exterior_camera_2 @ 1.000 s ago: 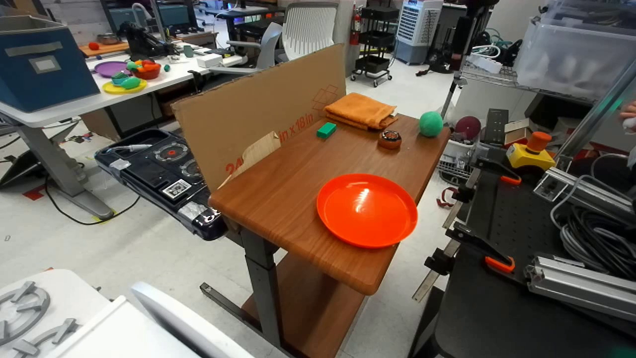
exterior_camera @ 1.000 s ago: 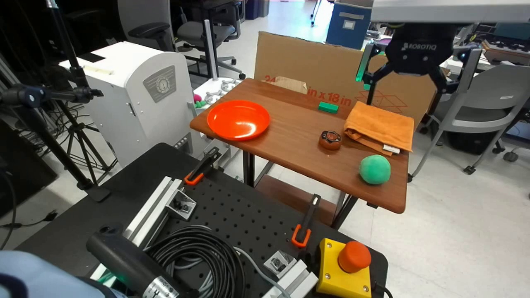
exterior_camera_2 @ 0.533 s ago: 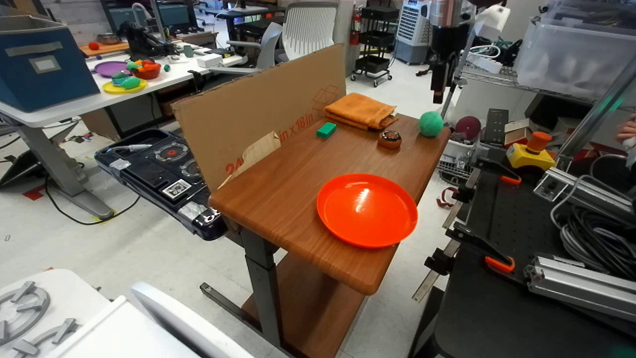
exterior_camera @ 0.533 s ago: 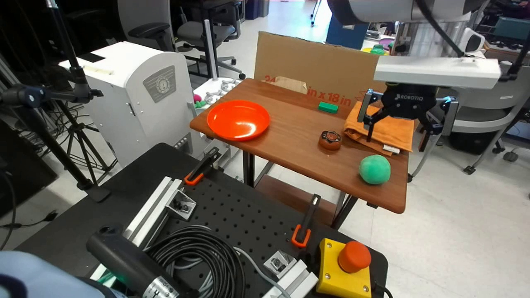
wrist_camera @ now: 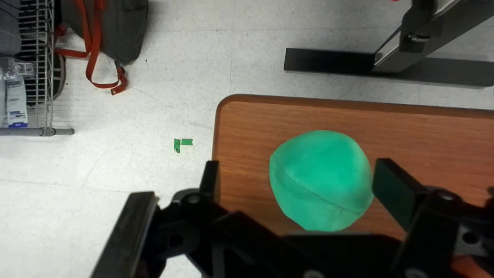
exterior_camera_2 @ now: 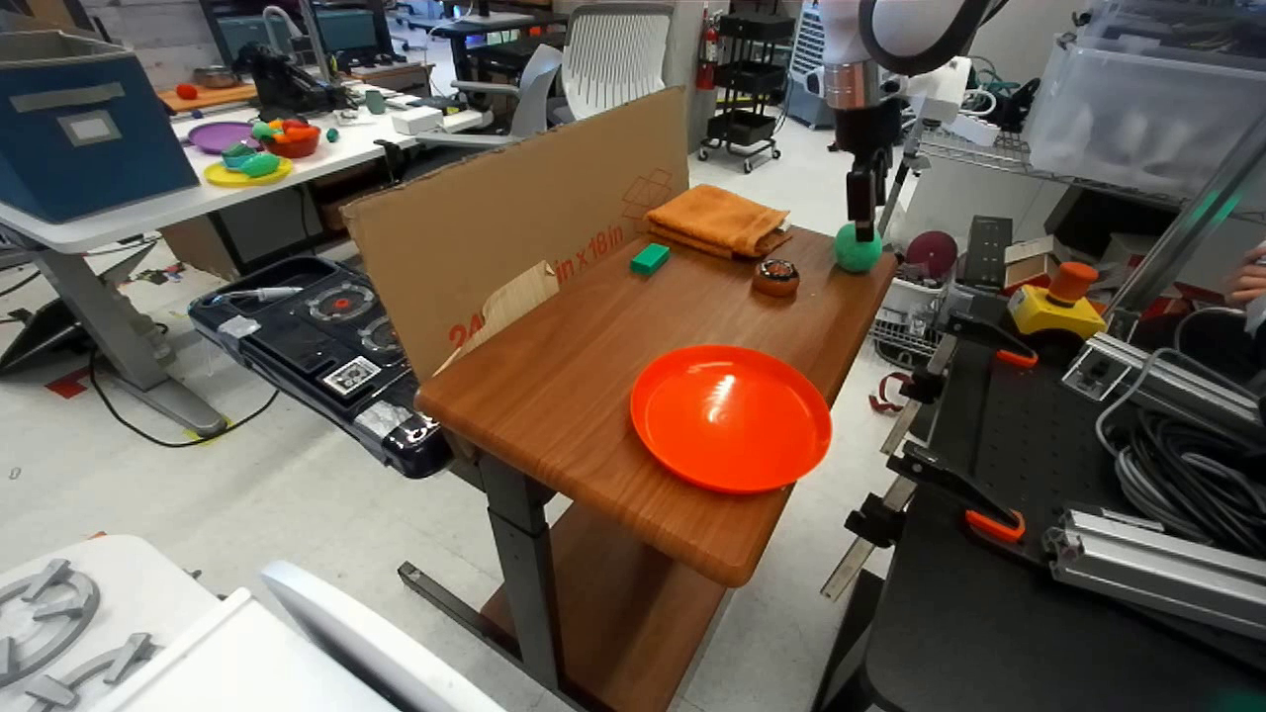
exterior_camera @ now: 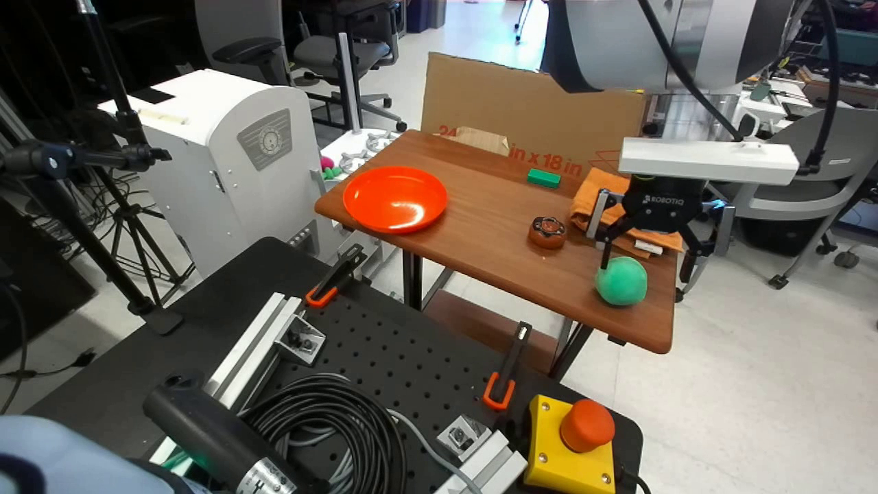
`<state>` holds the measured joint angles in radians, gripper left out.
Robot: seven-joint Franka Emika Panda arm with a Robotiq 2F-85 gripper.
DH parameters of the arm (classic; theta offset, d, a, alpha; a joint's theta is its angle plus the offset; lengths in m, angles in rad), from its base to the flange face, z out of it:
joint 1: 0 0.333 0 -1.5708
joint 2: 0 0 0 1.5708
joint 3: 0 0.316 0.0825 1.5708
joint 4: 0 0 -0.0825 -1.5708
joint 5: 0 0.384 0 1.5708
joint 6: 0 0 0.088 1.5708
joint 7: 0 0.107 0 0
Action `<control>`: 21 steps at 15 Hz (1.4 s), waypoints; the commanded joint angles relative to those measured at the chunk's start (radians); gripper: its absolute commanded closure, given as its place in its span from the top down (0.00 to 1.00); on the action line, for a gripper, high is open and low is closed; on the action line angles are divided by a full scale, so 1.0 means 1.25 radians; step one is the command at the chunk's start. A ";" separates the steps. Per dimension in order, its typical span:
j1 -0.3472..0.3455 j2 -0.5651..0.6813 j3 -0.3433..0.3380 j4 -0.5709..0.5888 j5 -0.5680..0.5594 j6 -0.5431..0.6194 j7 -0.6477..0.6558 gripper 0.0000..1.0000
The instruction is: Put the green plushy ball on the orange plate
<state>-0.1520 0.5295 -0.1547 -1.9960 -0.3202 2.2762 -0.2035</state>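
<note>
The green plushy ball (exterior_camera: 621,283) rests on the wooden table near its end corner; it also shows in an exterior view (exterior_camera_2: 857,249) and in the wrist view (wrist_camera: 320,181). My gripper (exterior_camera: 645,265) is open, pointing down just above the ball. In the wrist view, the gripper (wrist_camera: 298,175) has its fingers on either side of the ball. The right finger (wrist_camera: 395,193) is close to or touching the ball; the left one stands apart from it, with a wide gap. The orange plate (exterior_camera: 395,199) lies at the table's opposite end, also in an exterior view (exterior_camera_2: 730,419).
An orange towel (exterior_camera_2: 720,220), a small brown round object (exterior_camera: 547,232) and a green block (exterior_camera: 543,178) lie on the table (exterior_camera: 480,233). A cardboard sheet (exterior_camera_2: 534,218) stands along one long edge. A black bench with a yellow emergency stop (exterior_camera: 571,446) is nearby.
My gripper has come down from well above the table to just over the green ball, staying open. The ball and plate have not moved.
</note>
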 commanded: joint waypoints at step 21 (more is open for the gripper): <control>0.186 -0.249 0.156 -0.297 -0.064 0.077 0.061 0.06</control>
<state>0.0602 0.3594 -0.0263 -2.2116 -0.4507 2.3043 -0.1117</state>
